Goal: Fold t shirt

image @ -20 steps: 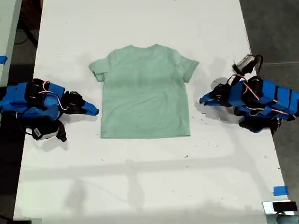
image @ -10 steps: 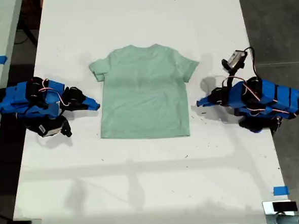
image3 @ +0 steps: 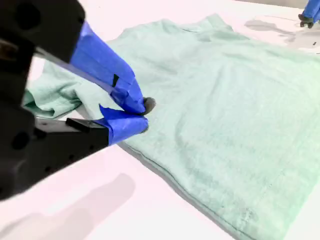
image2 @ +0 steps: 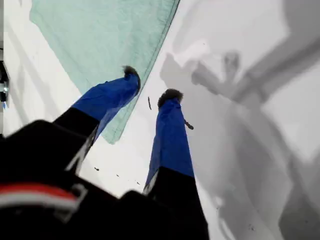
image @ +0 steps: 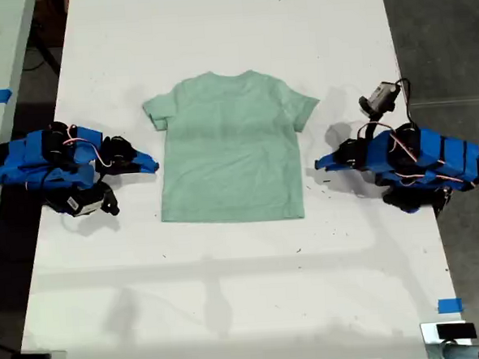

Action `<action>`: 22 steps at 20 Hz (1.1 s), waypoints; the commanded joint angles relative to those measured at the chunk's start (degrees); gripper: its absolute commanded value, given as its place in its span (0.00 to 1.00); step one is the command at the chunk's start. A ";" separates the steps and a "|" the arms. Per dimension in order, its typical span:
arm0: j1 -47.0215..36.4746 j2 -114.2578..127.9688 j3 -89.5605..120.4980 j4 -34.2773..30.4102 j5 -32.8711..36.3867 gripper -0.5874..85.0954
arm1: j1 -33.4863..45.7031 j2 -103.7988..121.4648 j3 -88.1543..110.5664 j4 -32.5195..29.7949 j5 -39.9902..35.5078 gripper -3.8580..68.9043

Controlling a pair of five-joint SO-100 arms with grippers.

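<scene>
Surface: white table [image: 231, 310], bare apart from the arms and the garment – dark floor past its right edge in the exterior view.
T shirt: the pale mint t shirt [image: 231, 147] lies flat and spread open at the table's middle, neck toward the far end, hem toward the near end; the sleeve on the exterior view's left looks a little rumpled.
First claw: my first gripper [image2: 151, 84] sits low at the exterior view's right [image: 320, 164], jaws spread apart and empty; one fingertip [image2: 131, 73] is over the shirt's side edge, the other over bare table.
Second claw: my second gripper [image3: 146, 116] sits at the exterior view's left [image: 151, 163], just beside the shirt's other side edge below the sleeve, tips nearly meeting, with no cloth that I can see between them.
Done: nothing folded yet, as I judge it – the shirt is only laid out.
Left: take hold of the edges, then make every fold.
</scene>
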 commanded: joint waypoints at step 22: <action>-0.79 0.26 0.79 0.00 0.44 0.01 | 0.00 0.26 3.60 -0.18 0.70 0.25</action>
